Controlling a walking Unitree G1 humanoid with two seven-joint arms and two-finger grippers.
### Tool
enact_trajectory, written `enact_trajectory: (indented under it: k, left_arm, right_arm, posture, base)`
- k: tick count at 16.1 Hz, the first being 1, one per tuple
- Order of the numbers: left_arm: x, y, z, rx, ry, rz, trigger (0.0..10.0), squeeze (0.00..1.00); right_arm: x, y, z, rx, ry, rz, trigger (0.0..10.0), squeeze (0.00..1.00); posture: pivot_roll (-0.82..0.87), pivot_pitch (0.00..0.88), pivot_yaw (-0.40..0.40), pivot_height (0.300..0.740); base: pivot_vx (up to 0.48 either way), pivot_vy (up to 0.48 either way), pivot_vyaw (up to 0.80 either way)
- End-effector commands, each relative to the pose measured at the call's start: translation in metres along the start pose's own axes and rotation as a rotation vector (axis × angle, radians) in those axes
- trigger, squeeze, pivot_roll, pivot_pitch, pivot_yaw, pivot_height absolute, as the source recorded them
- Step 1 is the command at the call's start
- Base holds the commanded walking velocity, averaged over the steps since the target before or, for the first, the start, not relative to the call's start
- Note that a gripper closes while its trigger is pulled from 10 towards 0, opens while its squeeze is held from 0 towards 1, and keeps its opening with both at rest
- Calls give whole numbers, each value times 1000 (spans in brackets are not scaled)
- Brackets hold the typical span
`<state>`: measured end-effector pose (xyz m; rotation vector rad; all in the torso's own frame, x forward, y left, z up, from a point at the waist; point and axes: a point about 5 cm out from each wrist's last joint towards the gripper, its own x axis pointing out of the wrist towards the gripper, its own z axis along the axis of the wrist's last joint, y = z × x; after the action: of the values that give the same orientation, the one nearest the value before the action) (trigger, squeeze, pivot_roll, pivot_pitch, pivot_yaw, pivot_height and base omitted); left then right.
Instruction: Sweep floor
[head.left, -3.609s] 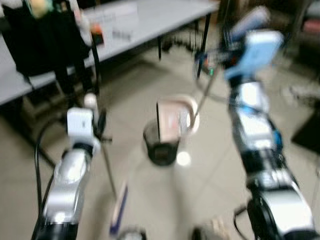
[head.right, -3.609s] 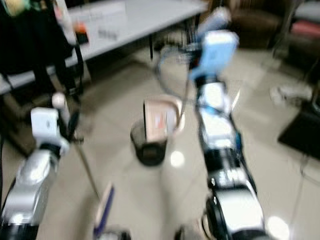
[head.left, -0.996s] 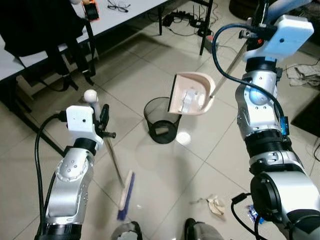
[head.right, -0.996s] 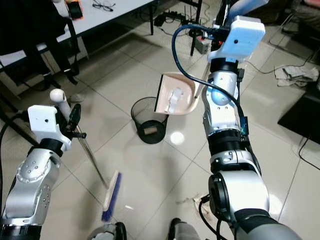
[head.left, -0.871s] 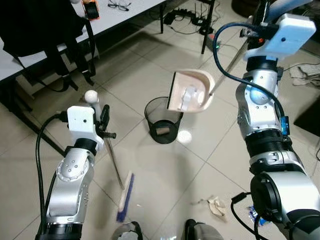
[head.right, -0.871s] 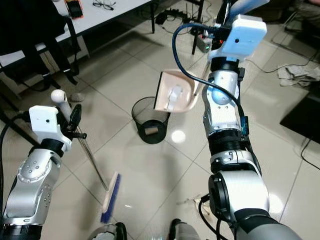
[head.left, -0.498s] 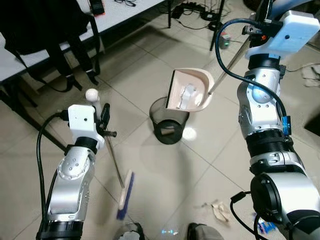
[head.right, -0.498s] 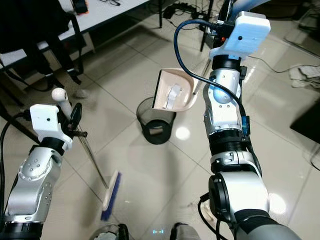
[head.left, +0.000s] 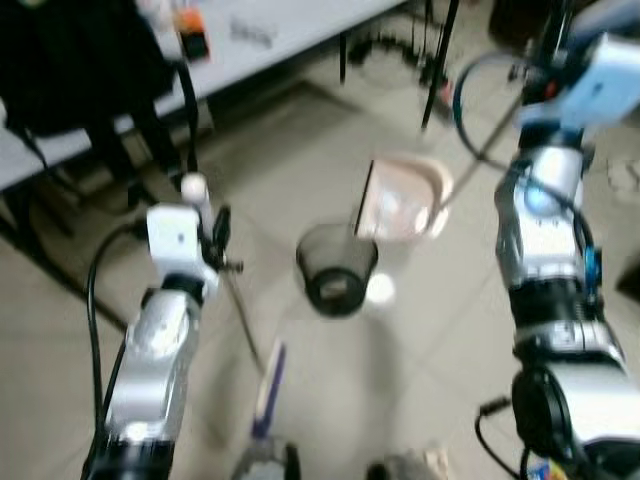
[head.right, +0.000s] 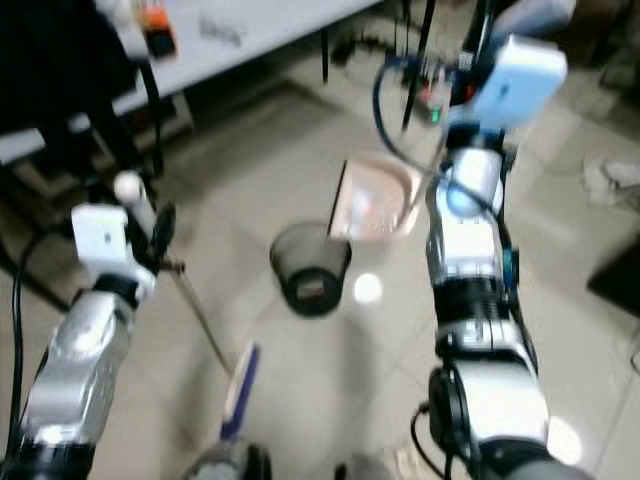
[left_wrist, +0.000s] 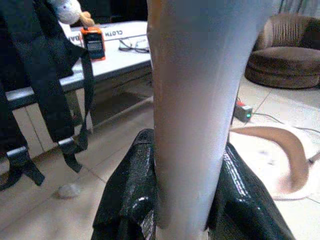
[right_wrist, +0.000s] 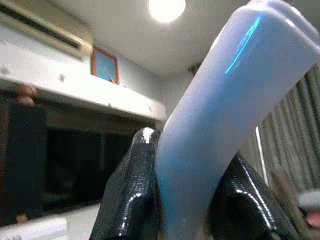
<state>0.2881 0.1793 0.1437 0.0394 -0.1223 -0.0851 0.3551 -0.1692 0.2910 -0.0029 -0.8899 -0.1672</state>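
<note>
Emptying step: your right gripper (right_wrist: 182, 200), jaws clamped on the dustpan (head.left: 402, 205) handle, tips it above the bin (head.left: 336, 268). Left gripper (left_wrist: 182, 200) grips the broom (head.left: 262, 385). Next, tilt further.

We see a pale pink dustpan (head.left: 403, 200), black mesh bin (head.left: 336, 268), our broom (head.left: 268, 388) with tan head and blue bristles, beige floor tiles (head.left: 290, 150), grey-white table (head.left: 250, 45), orange device (head.left: 191, 41).

A brown armchair (left_wrist: 282, 60) stands beyond a grey table (head.left: 290, 35).
</note>
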Motion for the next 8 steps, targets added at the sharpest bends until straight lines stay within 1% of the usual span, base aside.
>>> enact_trajectory:
  k: [1, 2, 3, 8]
  left_arm:
    - [1, 6, 5, 23, -20, 14, 10000, 0]
    - [1, 6, 5, 22, -22, 13, 10000, 0]
    - [2, 5, 5, 0, -34, 13, 10000, 0]
    - [2, 7, 4, 9, -31, 14, 10000, 0]
  right_arm:
    - [4, 11, 14, 49, -69, 11, 10000, 0]
    - [4, 10, 15, 50, -70, 10, 10000, 0]
    - [3, 10, 16, 49, -70, 8, 10000, 0]
    - [3, 8, 19, 48, -71, -9, 10000, 0]
  posture:
    - [-49, 109, 62, 740]
    - [-50, 109, 63, 740]
    - [-51, 108, 64, 740]
    - [-49, 106, 64, 740]
  base:
    - [401, 0, 0]
    - [405, 0, 0]
    - [0, 0, 0]
    - [0, 0, 0]
